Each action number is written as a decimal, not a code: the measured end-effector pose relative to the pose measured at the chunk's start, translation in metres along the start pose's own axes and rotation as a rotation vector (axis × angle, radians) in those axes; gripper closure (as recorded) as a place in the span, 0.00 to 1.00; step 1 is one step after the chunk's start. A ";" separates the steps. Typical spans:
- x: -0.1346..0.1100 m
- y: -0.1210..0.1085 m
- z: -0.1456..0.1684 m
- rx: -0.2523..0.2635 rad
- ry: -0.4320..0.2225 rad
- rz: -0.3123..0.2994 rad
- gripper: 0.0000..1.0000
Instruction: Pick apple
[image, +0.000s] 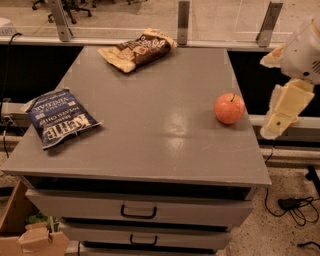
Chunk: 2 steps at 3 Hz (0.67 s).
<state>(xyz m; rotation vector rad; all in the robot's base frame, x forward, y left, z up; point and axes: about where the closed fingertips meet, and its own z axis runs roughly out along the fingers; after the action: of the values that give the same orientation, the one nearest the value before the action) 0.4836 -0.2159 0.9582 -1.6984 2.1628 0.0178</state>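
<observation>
Apple (229, 108) stem-up on cabinet top (165, 130); gripper (280, 117) nearby, beyond edge.

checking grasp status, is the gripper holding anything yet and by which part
Nothing is held. The gripper hangs beside the table, past the edge nearest the apple, which rests untouched on the tabletop, apart from it.

The gripper (282, 97) is at the right edge of the view, just beside the right side of the table (165, 150), and it has a rounded white shell with a small patch of dark dots. Under the shell there is a long flat piece in pale yellow, and a smaller pale yellow piece shows at the shell's upper left.
</observation>
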 end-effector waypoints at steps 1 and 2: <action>0.000 -0.033 0.037 -0.021 -0.098 0.030 0.00; -0.001 -0.057 0.081 -0.060 -0.204 0.080 0.00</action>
<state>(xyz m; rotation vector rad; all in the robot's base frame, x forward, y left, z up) 0.5610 -0.2100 0.8967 -1.5661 2.0942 0.2690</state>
